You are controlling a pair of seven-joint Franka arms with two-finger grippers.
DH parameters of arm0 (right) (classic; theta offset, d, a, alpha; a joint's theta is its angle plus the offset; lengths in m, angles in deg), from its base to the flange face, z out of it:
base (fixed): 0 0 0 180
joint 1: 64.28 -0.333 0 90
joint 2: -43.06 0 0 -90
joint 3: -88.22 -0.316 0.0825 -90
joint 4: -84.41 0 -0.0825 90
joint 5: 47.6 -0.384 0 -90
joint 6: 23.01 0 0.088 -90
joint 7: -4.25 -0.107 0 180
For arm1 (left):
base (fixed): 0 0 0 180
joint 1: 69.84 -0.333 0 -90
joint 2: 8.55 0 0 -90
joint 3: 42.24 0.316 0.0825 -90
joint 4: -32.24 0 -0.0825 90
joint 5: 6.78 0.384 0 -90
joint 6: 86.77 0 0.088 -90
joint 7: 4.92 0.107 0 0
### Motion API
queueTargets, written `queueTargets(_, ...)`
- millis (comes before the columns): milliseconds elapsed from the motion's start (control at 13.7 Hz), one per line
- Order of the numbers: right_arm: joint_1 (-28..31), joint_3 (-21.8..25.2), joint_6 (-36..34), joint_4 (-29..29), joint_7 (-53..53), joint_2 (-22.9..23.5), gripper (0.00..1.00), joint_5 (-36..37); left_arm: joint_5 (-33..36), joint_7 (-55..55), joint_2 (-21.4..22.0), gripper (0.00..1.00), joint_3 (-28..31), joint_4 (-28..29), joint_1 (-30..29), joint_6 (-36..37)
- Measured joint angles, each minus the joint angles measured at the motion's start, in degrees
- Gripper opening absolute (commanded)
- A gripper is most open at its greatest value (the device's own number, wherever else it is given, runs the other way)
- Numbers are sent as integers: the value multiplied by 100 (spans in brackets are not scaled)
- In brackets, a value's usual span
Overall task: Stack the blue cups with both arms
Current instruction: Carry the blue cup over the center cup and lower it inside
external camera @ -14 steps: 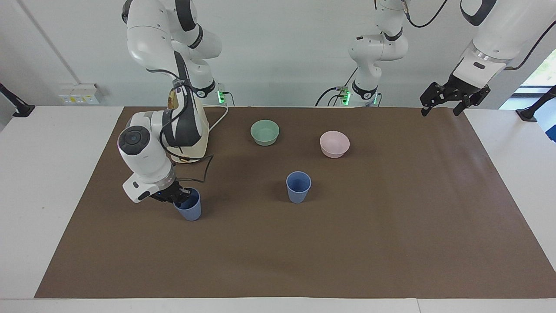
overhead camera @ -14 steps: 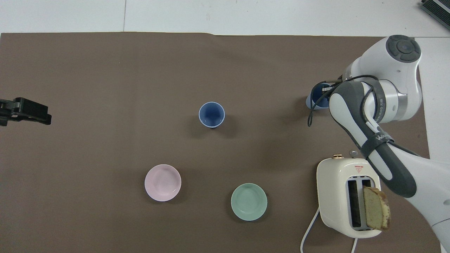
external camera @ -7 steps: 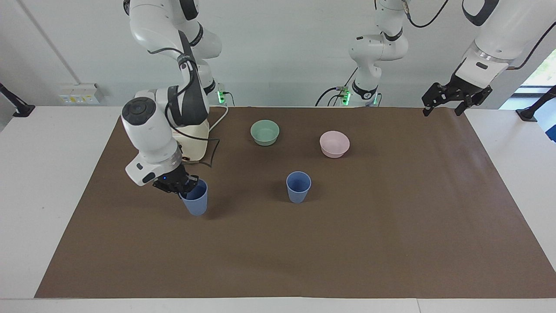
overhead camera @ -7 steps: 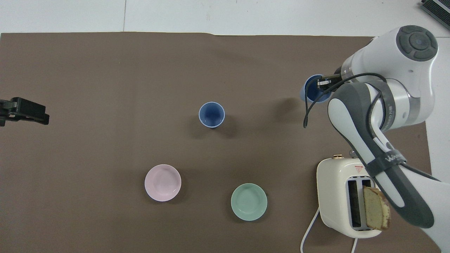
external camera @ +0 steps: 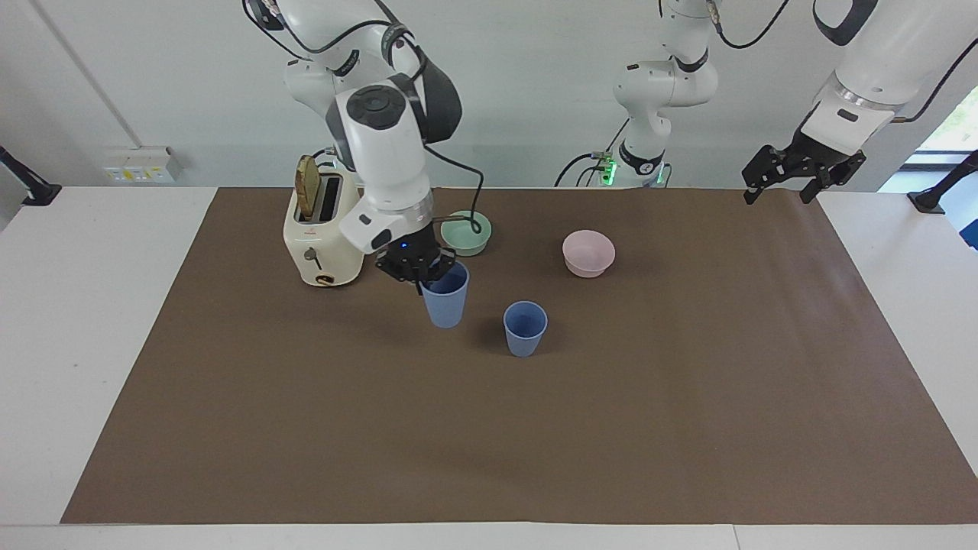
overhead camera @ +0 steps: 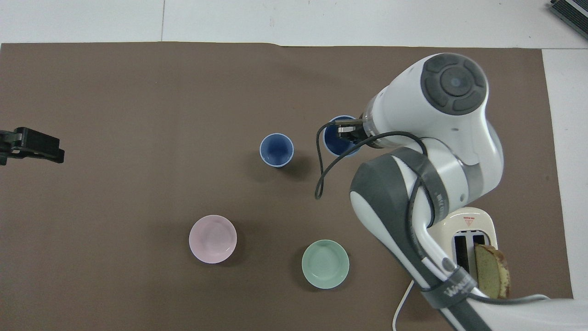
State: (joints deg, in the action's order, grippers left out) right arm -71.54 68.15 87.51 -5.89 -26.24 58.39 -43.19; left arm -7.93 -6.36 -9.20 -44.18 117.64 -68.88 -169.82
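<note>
One blue cup [external camera: 525,328] stands upright on the brown mat near the table's middle; it also shows in the overhead view [overhead camera: 276,150]. My right gripper [external camera: 426,275] is shut on the rim of the second blue cup [external camera: 446,302] and holds it upright well above the mat, beside the standing cup toward the right arm's end. In the overhead view the right gripper [overhead camera: 345,131] pinches the held cup [overhead camera: 334,143] at its rim. My left gripper [external camera: 779,191] is open and empty, raised over the mat's edge at the left arm's end, where it waits [overhead camera: 30,145].
A mint-green bowl [external camera: 466,233] [overhead camera: 325,264] and a pink bowl [external camera: 588,253] [overhead camera: 212,239] sit nearer to the robots than the cups. A cream toaster [external camera: 321,248] [overhead camera: 475,220] with a bread slice [external camera: 307,177] stands near the right arm's base.
My right gripper has carried its blue cup from the right arm's end of the mat toward the middle, close beside the standing cup. The left arm has barely moved.
</note>
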Motion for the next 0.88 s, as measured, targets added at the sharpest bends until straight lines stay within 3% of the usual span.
queueTargets(219, -425, 4, -2, 153, -254, 78, 0, 1, 0, 0, 0, 100, 0, 0, 0, 0)
queueTargets(511, -927, 32, -24, 878, -852, 717, 0, 140, 0, 0, 0, 100, 0, 0, 0, 0)
queueTargets(876, -1022, 67, -59, 1108, -947, 1114, 0, 200, 0, 0, 0, 100, 0, 0, 0, 0)
